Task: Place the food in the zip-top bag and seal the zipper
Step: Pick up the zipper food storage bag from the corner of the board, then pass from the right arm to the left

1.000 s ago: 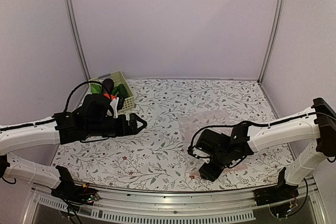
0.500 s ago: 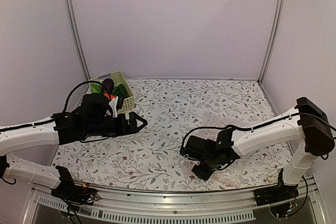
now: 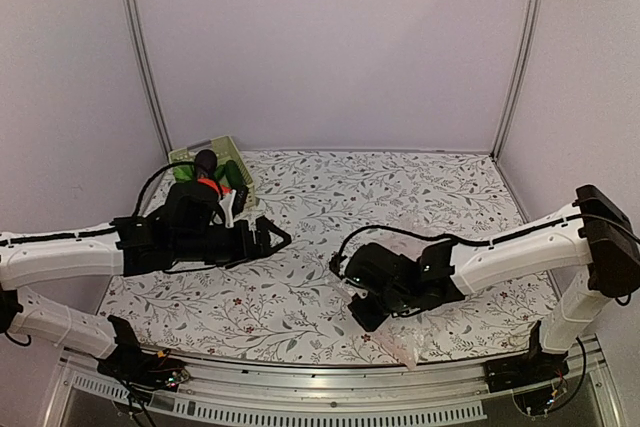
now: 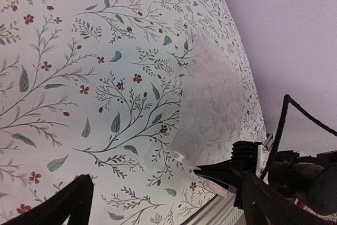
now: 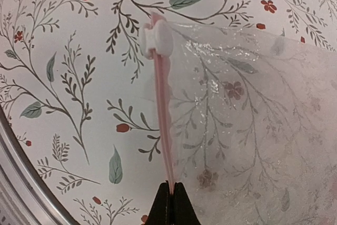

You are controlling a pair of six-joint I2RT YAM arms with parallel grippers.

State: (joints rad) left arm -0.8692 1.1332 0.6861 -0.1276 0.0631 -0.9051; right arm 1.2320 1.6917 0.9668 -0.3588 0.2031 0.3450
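The zip-top bag (image 5: 253, 119) lies empty on the tabletop (image 5: 63, 77) at front right. The right tool (image 5: 172, 198) is pinched shut on the middle of its pink zipper (image 5: 162, 104). The food (image 3: 207, 165) sits in the basket (image 3: 222, 144), back left. The left tool (image 3: 270, 238) hovers spread, holding nothing. I'd say the bag's being positioned, and next its mouth needs opening.

No text, label or number can be read anywhere, as far as these views show.
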